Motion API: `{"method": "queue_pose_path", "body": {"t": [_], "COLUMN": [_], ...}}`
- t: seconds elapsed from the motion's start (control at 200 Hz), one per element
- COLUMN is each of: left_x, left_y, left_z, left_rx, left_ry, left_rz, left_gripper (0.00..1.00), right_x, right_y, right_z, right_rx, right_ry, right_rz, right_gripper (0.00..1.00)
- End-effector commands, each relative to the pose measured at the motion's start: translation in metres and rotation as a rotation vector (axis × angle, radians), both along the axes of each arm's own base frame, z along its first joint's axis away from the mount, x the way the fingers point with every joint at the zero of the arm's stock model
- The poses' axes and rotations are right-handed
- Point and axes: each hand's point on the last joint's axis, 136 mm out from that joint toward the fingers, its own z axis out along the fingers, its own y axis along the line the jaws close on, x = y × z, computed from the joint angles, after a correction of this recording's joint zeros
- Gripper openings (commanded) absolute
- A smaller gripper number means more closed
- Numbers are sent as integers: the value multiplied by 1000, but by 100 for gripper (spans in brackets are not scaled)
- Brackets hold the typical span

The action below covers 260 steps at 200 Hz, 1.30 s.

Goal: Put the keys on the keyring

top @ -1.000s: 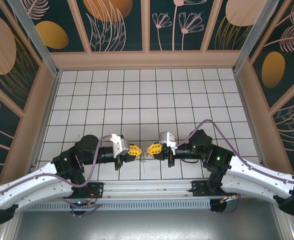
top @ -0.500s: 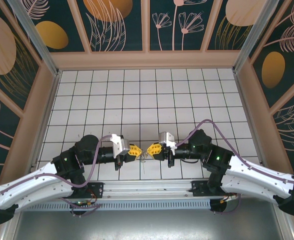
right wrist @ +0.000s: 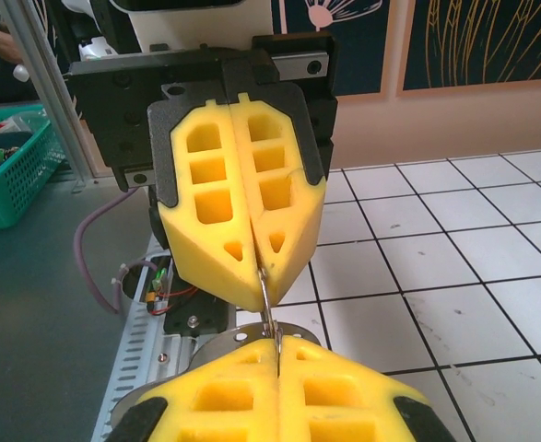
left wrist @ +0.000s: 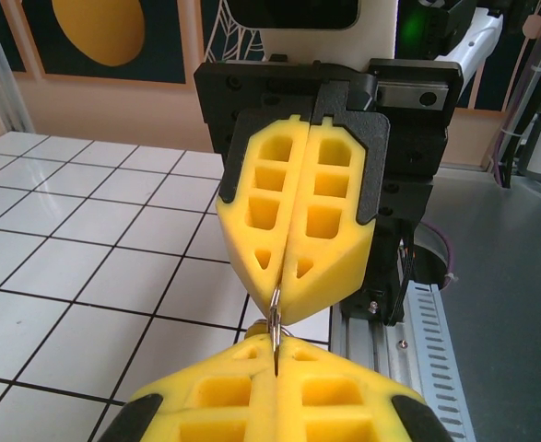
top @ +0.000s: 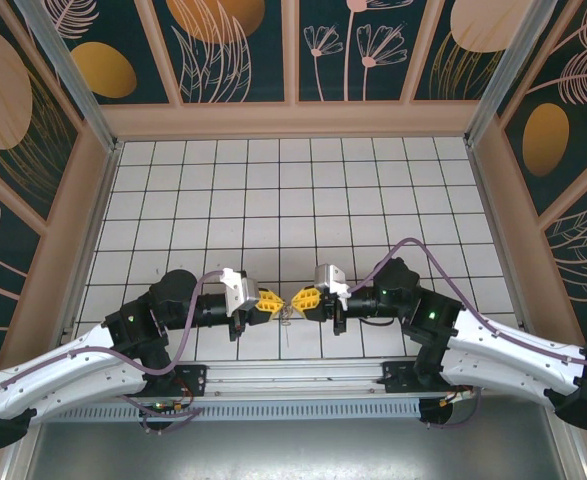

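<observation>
We see the left pincer [top: 275, 302] and right pincer [top: 296, 302], tip to tip, both clamped shut on the keyring [left wrist: 276, 318].

Bright even light, soft shadows, sharp focus

Left gripper [top: 278, 303] and right gripper [top: 295, 301] clamped, tips meeting

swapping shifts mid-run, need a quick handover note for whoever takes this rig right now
Left gripper: shut on a thin metal piece.
Right gripper: shut on the same metal piece, tip to tip with the left.
Things: the piece hangs edge-on above the table, near its near edge; key or ring, cannot tell.
Done: piece is up, pinched from both sides.
Left: no threaded key can be made out; check, then thread.
</observation>
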Motion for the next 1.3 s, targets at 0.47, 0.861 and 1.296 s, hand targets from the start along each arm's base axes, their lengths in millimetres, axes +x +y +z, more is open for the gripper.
{"method": "queue_pose_path", "body": {"t": [0.47,0.861,1.296], "left_x": [-1,-1,-3], "left_y": [-1,-2,-1], "left_z": [14,14,15], "left_rx": [-43,-44,-50], "left_ry": [-46,-45,-46], "left_rz": [-12,-16,-22], "left_gripper": [0,0,0], "right_x": [-6,-3,1], "right_y": [-10,-5,-2], "right_z": [23,20,17], "right_rx": [60,70,64], "right_ry": [-9,-18,-19], "right_rz": [3,4,-8], "right_gripper": [0,0,0]}}
